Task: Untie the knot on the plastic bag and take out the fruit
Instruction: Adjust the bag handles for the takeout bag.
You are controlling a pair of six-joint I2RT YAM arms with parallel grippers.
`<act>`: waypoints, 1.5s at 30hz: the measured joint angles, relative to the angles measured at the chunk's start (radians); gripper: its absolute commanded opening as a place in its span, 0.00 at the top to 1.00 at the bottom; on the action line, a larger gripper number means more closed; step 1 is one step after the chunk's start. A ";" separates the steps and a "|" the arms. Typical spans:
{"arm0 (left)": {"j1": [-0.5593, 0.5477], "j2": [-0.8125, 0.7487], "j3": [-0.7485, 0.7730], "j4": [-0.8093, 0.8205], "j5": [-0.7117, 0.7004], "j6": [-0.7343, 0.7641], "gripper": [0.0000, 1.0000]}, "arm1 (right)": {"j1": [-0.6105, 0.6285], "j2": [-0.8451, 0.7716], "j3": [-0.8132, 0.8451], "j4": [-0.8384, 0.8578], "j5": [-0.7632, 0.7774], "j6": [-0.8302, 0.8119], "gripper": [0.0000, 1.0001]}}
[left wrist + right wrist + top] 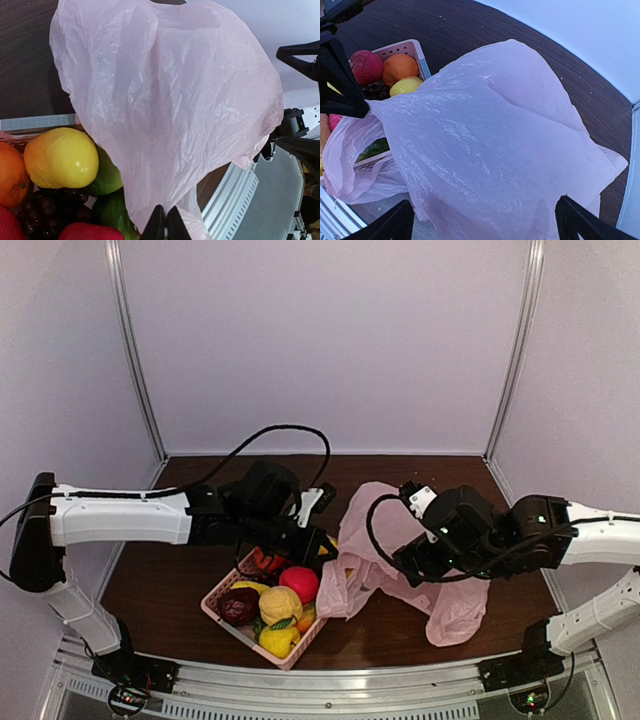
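The left gripper (165,220) is seen with its fingers pressed together on a fold of the plastic bag (495,140), and the thin pink film is drawn up to a point at that pinch, just beside the pink basket (215,602). The right gripper (485,201) is held with its fingers spread wide, one on either side of the crumpled bag, and nothing is clamped between them. The bag is spread over the brown table (170,560) between the two arms and lies against the basket's right side, while the fruit (281,605) is piled in the basket, outside the bag; the knot cannot be made out.
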 measured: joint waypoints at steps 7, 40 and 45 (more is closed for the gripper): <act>-0.055 0.005 0.097 -0.013 -0.095 -0.037 1.00 | 0.000 -0.079 -0.002 0.041 0.026 -0.001 0.01; -0.072 0.007 0.241 0.010 -0.105 -0.009 1.00 | 0.242 -0.248 -0.190 0.213 -0.227 0.275 0.36; -0.063 0.011 0.254 -0.006 -0.089 0.019 1.00 | 0.258 -0.194 -0.196 0.162 -0.144 0.357 0.42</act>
